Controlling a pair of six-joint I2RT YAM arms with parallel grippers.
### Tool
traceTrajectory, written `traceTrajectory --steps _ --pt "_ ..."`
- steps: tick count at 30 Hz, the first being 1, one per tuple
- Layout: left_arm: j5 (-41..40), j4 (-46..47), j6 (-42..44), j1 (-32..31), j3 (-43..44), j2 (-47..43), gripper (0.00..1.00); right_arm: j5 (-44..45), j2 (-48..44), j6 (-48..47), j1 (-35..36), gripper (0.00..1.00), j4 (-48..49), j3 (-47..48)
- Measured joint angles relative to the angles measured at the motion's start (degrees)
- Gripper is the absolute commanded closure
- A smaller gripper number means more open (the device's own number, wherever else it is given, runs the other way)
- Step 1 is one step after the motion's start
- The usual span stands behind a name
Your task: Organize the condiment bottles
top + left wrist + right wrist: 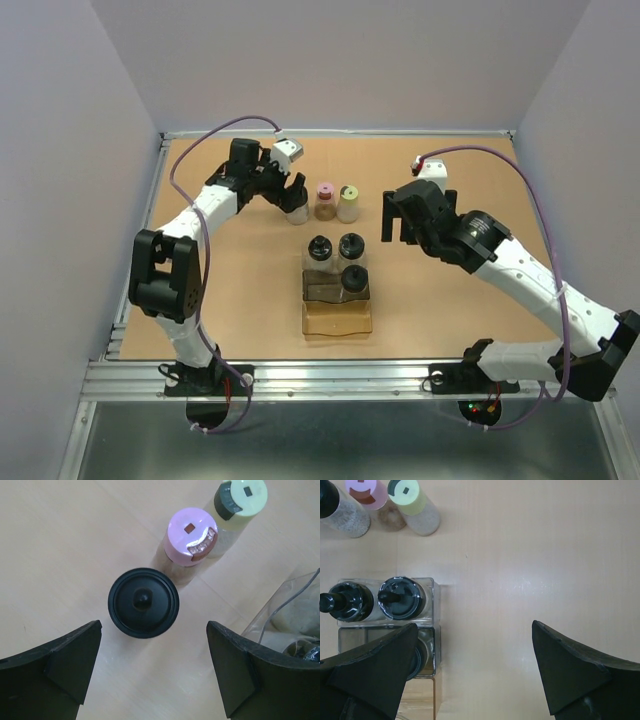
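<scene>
Three condiment bottles stand in a row on the table: a black-capped one [296, 208], a pink-capped one [325, 200] and a yellow-green-capped one [348, 203]. My left gripper [293, 192] hovers open over the black-capped bottle [143, 602], whose cap lies just ahead of the fingertips, not between them. The pink cap [191, 536] and the yellow-green cap [241, 497] lie beyond it. Three more black-capped bottles [320, 248] [351, 245] [354, 280] stand in the brown-tinted tray [338, 320]. My right gripper [400, 230] is open and empty, right of the tray.
In the right wrist view the tray [422, 692] lies under my left finger [370, 670], with its three bottles [347, 601] [400, 597] showing. The tray's frontmost compartment holds no bottles. Walls close in the table on three sides.
</scene>
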Motion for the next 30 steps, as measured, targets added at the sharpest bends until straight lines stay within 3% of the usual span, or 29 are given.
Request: traceTrajectory --steps 12,18,21,24,26,30 --pt "1.2 0.0 0.6 0.1 4.9 11.5 0.08 0.0 2.8 -1.2 -2.3 0.0 0.0 3.1" --pt "1.2 0.0 0.3 0.1 6.7 13.0 0.2 -0.1 2.8 -1.3 -3.3 0.0 0.0 3.1" --pt "1.3 0.9 0.0 0.1 7.3 13.7 0.34 -0.2 2.8 -1.3 -3.4 0.0 0.0 3.1" --pt "1.2 1.5 -0.6 0.3 7.3 13.7 0.64 -0.5 3.0 -1.3 -3.7 0.0 0.0 3.1" --pt "0.8 1.8 -1.5 0.3 7.3 13.7 1.0 -0.6 3.1 -1.3 -3.8 0.0 0.0 3.1" --pt "-2.1 2.5 -3.8 0.3 5.8 12.4 1.0 -1.1 3.3 -1.2 -4.1 0.0 0.0 3.1"
